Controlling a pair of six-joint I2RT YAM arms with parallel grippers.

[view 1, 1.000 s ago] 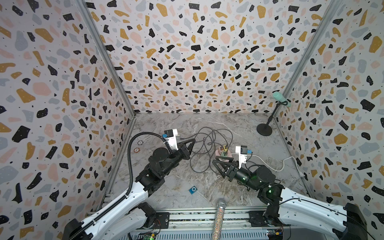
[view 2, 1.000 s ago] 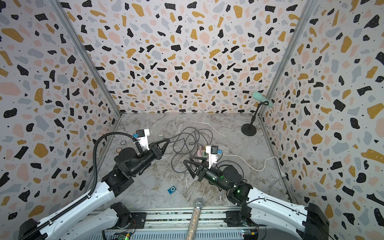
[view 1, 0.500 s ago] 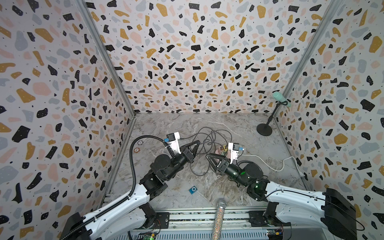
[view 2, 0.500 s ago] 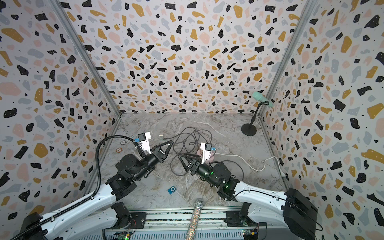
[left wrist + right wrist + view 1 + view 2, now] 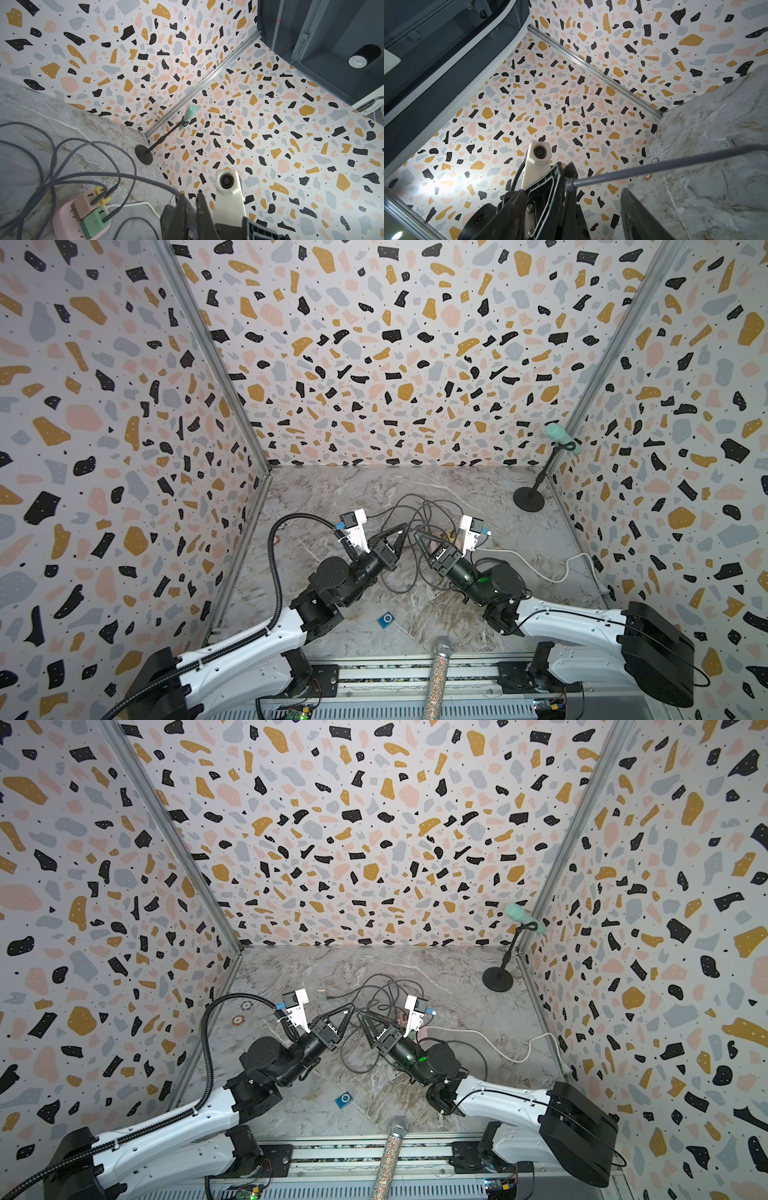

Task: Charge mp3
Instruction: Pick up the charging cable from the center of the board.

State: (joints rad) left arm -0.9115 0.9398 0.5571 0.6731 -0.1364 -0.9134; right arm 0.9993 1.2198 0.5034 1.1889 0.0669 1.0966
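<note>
**Desk:** What's nearest you?

**Me:** At the front edge a glitter-covered microphone [image 5: 437, 676] lies across the rail. Just behind it, slightly to my left, I have the mp3 player [image 5: 386, 619]. It is small and blue, flat on the marbled surface [image 5: 332, 489]. It sits between my left arm [image 5: 249, 647] and right arm [image 5: 573, 626], somewhat nearer the left one.

**Desk:** And the hands, relative to the player?

**Me:** Both are farther back than the player and well apart from it, neither touching it. My left hand [image 5: 402, 529] is pinched closed on the end of a grey cable [image 5: 654, 165]. In the right wrist view the cable runs out straight from between its fingers [image 5: 571, 172]. My right hand [image 5: 371, 1017] faces it, tips close to the left's, jaws spread wide and empty.

**Desk:** What's beyond them?

**Me:** The rest of the grey cable lies in loose loops on the surface. The left wrist view shows a pink power strip [image 5: 62, 220] there. It carries three chargers [image 5: 93, 220], one brownish, one yellow and one green, each with a grey lead plugged in. A white cord [image 5: 128, 204] runs off from beside the strip. In the far right corner a black stand [image 5: 528, 501] holds a mint-green microphone [image 5: 557, 433] tilted against the wall.
</note>
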